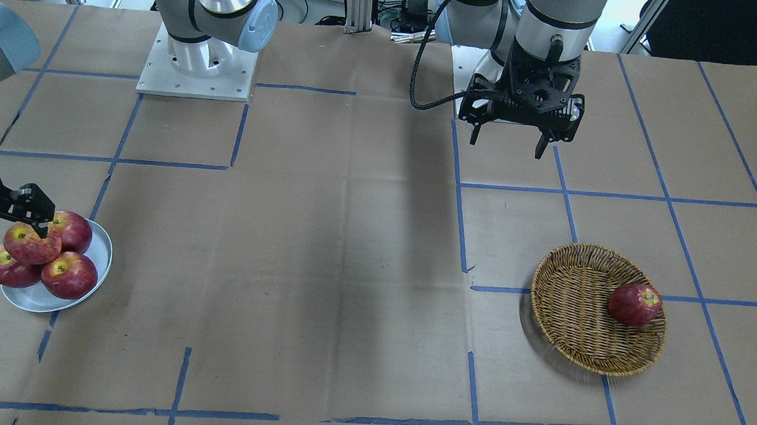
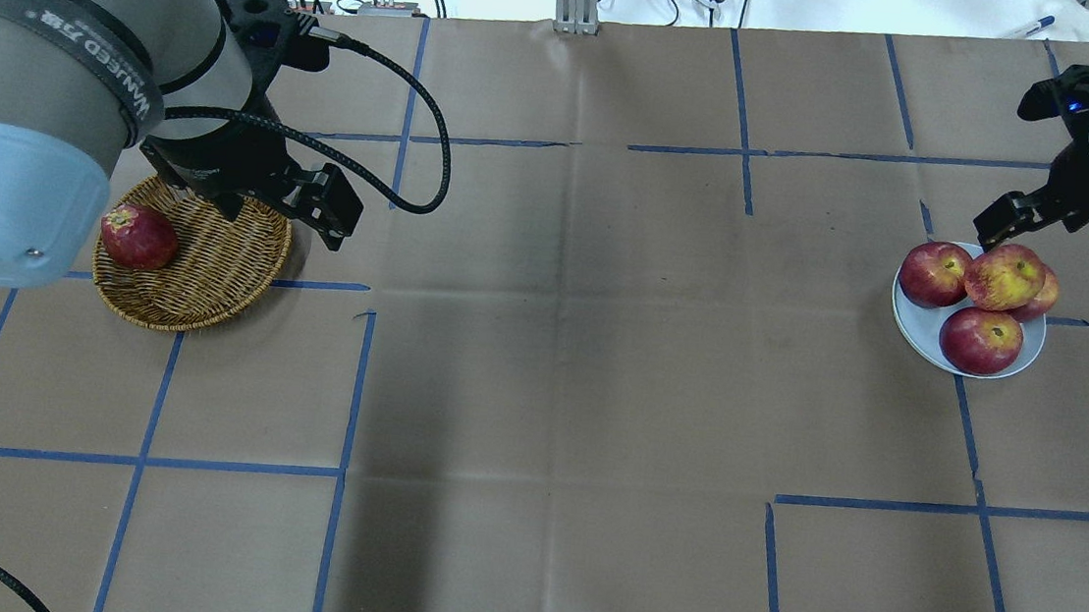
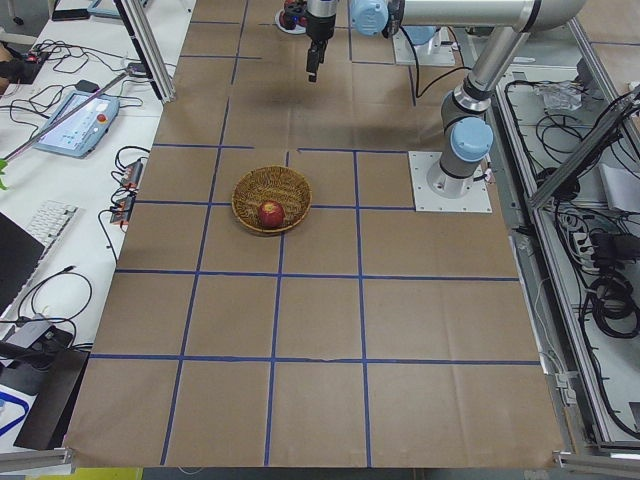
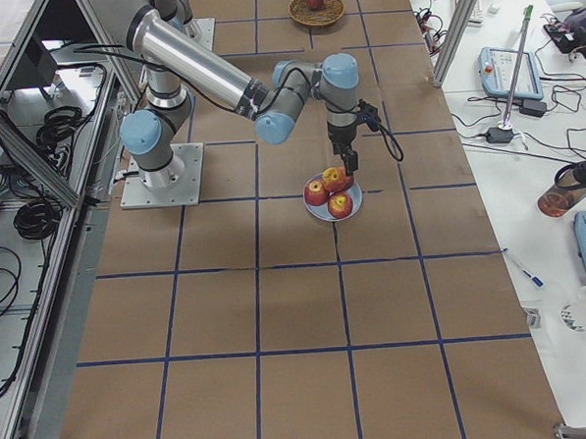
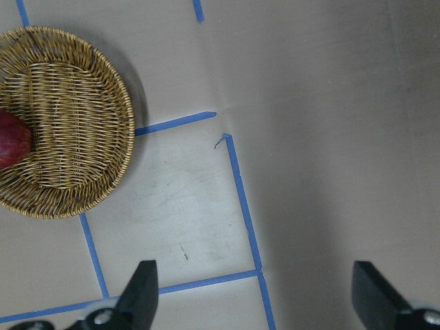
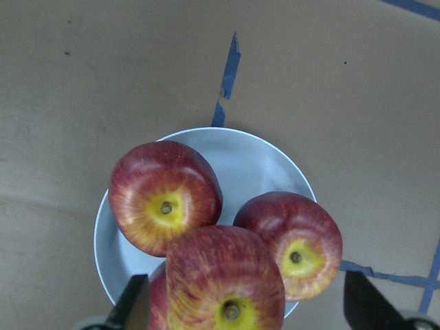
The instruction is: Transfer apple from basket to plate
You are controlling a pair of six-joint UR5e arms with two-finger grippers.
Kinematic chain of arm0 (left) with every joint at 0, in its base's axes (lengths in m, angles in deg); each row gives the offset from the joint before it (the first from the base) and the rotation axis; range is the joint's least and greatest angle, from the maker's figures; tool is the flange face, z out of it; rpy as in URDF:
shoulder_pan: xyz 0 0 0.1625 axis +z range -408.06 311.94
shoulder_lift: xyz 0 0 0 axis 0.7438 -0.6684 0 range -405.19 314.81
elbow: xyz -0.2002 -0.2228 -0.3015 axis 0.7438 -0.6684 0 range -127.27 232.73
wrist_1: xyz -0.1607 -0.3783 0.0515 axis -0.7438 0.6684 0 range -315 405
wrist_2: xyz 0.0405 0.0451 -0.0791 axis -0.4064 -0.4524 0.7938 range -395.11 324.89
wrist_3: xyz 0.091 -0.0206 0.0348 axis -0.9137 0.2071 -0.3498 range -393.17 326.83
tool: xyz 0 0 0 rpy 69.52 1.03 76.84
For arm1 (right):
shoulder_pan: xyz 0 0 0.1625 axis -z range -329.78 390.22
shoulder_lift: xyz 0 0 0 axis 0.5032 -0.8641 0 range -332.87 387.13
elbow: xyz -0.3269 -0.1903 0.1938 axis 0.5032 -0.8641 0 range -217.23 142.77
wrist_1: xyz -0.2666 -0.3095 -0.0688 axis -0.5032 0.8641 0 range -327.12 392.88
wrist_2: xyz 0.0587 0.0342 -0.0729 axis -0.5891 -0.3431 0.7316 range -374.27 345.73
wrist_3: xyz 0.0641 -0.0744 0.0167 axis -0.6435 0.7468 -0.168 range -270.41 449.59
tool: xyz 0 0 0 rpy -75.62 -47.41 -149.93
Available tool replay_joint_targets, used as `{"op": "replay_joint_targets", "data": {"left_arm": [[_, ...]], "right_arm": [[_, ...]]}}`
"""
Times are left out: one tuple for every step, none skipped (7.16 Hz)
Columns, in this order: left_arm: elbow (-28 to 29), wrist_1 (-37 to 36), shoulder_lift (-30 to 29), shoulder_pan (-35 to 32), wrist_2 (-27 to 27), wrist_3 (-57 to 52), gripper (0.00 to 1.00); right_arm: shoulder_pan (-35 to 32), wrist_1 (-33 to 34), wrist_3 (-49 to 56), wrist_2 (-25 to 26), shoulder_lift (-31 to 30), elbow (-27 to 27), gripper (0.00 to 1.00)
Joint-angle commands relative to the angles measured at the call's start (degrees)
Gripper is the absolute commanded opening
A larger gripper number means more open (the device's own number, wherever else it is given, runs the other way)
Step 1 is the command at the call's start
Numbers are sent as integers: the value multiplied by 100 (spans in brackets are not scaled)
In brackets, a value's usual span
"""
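Perching on three darker apples [image 2: 980, 339] directly beneath the right gripper [image 6: 247, 295], whose jaws are spread clear of it, the apple [image 2: 1004, 275] is stacked over the plate [image 6: 261, 161]. It could be knocked off and rolled onto the bench [image 2: 551, 346] if brushed during withdrawal.

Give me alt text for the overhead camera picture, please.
A pale plate at right holds the lighter streaky apple perched on three darker apples, with the right claw close beside it. At left, the left claw hangs near a wicker basket holding one dark red apple.
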Motion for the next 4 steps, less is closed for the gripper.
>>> {"op": "replay_joint_targets", "data": {"left_arm": [[0,0,-2,0,0,0,99],[0,0,-2,-9,0,9,99],[0,0,-2,0,0,9,99],[0,0,-2,-9,0,9,99]], "right_arm": [[-614,-924,-647,19,-578,-263,100],[-782,-1478,-1224,-24,-860,-325,100],[-1080,-1971,-1700,-33,-1097,-325,100],[-1561,-2141,-2348,-7,-1308,-351,100]]}}
